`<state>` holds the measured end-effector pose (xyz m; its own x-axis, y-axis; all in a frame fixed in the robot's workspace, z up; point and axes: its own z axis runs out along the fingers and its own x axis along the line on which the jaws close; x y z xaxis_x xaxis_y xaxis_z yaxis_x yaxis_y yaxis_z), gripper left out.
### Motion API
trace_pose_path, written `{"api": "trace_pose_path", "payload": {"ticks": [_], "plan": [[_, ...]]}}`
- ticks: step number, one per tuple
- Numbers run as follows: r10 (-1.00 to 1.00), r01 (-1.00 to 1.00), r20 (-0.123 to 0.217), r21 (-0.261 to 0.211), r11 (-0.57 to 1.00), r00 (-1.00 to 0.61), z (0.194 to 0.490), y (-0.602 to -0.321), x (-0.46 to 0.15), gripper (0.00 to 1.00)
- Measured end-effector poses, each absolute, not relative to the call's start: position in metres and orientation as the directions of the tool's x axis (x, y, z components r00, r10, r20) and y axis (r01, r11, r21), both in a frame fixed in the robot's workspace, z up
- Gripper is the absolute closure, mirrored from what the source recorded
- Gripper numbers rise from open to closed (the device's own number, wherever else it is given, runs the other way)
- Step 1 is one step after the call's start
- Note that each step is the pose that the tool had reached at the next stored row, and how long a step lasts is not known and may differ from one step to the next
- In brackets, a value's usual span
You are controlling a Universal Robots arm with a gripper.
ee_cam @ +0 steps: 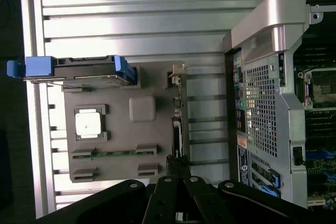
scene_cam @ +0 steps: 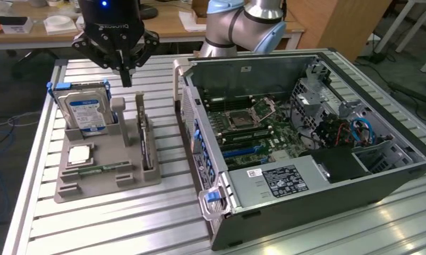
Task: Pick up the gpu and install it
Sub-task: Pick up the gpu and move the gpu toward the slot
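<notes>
The gpu [scene_cam: 143,136] stands on edge in a slot of the grey holder [scene_cam: 103,183], a thin dark card with a silver bracket at its far end. From the wrist view it is edge-on, a narrow dark strip [ee_cam: 177,127] along the holder's [ee_cam: 126,137] side nearest the computer. My gripper [scene_cam: 126,78] hangs high above the holder, over the gpu's side, fingers drawn together to a point with nothing in them. In the wrist view the gripper [ee_cam: 179,169] lines up with the card's near end.
A hard drive [scene_cam: 86,110] with blue clips stands upright in the holder, with a processor [scene_cam: 79,154] lying flat and a memory stick [scene_cam: 100,169] standing on edge beside it. The open computer case [scene_cam: 355,175] lies to the exterior view's right, its motherboard [scene_cam: 250,123] exposed.
</notes>
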<state>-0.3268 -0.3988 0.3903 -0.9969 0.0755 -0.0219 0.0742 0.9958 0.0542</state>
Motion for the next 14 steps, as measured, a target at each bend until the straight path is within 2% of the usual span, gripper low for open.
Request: {"api": "trace_pose_path", "payload": {"ticks": [9, 11, 12, 14], "plan": [[0.075, 0.074, -0.022, 0.054, 0.996, -0.997, 0.3903, -0.3989, -0.3268, 0.89], [0.075, 0.074, -0.022, 0.054, 0.996, -0.997, 0.3903, -0.3988, -0.3268, 0.77], [0.075, 0.074, -0.022, 0.054, 0.996, -0.997, 0.3903, -0.3989, -0.3268, 0.77], [0.076, 0.074, -0.022, 0.054, 0.996, -0.997, 0.3903, -0.3989, -0.3268, 0.65]]}}
